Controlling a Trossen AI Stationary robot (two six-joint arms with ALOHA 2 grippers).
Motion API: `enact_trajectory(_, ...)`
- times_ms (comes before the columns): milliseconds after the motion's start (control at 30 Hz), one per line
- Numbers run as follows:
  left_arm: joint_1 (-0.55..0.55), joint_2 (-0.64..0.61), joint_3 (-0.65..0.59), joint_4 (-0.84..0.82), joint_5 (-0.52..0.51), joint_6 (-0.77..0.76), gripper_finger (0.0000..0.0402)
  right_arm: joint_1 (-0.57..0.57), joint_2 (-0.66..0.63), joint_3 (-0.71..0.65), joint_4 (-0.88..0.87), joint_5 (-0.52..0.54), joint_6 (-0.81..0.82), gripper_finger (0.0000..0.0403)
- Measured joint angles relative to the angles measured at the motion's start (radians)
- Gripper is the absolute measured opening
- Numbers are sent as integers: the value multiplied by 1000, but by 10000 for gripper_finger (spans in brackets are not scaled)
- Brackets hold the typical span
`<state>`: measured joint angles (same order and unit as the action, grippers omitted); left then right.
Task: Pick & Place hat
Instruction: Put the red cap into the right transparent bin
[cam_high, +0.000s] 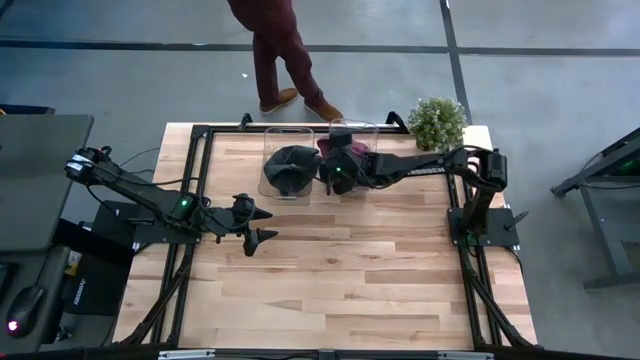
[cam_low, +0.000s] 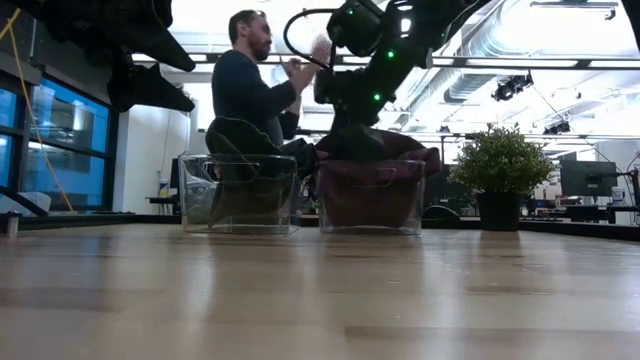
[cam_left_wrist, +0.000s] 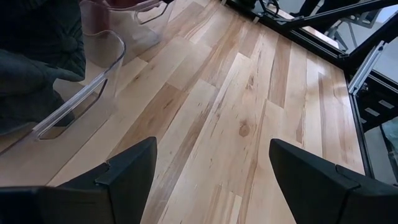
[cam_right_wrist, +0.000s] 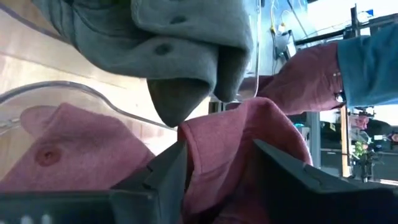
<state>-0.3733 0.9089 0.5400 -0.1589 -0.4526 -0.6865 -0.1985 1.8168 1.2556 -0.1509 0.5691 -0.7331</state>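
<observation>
Two clear bins stand side by side at the table's far middle. The left bin (cam_high: 268, 140) holds a dark grey hat (cam_high: 290, 168), whose brim (cam_right_wrist: 177, 99) hangs over toward the right bin. The right bin (cam_high: 368, 126) holds a maroon hat (cam_high: 357, 148). My right gripper (cam_high: 335, 178) reaches into the right bin from the table's right, slanting down. It is closing, with a raised fold of the maroon hat (cam_right_wrist: 230, 143) between its fingers. My left gripper (cam_high: 262, 224) waits open above the bare table, nearer than the left bin. My right gripper has one finger (cam_right_wrist: 168, 171) on each side of the maroon hat's raised fold (cam_right_wrist: 214, 140), coming slanting down from the table's right. The cloth fills the gap between them, but I cannot tell whether the fingers touch it. The hat lies in its bin.
A potted plant (cam_high: 437, 122) stands at the far right corner. A person (cam_high: 282, 60) stands just beyond the table's far edge, behind the bins. The near half of the wooden table (cam_high: 330, 290) is bare.
</observation>
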Motion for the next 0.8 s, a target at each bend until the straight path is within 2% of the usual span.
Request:
enact_trajectory(467, 0, 0, 0, 0, 0, 0, 302, 5, 1, 2, -25, -64, 53, 14)
enact_trajectory(667, 0, 0, 0, 0, 0, 0, 302, 16, -16, 3, -82, -66, 96, 3)
enact_trajectory(800, 0, 0, 0, 0, 0, 0, 302, 19, -37, 2, -118, -147, 220, 1)
